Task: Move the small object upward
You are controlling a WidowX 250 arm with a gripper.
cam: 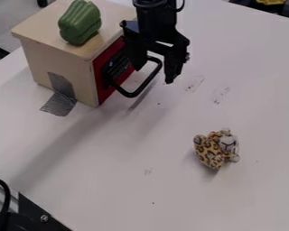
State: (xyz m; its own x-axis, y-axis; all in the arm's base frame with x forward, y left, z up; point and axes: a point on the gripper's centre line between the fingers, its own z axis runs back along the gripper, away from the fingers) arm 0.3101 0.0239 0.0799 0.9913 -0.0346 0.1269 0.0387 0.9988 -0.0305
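A small spotted plush toy [211,154] is lying on the pale counter [123,194], right of centre and below the middle of the camera view. Its grey face [228,144] is pointing mainly toward the right side of the view, and its yellow, dark-spotted body is bunching up on the left. The spotted part is running longest from upper left to lower right, steeply down the view; with the head pressing in beside it, the long axis of the whole toy is hard to tell

The black gripper [153,76] is hanging near the top of the view, well apart from the plush toy and above and to the left of it in the view. Its jaws are standing apart, clearly open, and are not clamping on the toy. The black loop handle [132,94] is showing in and below the gap between them; whether either jaw is touching it, I cannot tell

The handle is sticking out from the red front [101,92] of a wooden box [53,58]. A green, ribbed object [79,22] is resting on top of the box, and grey tape [60,103] is running from its side onto the counter
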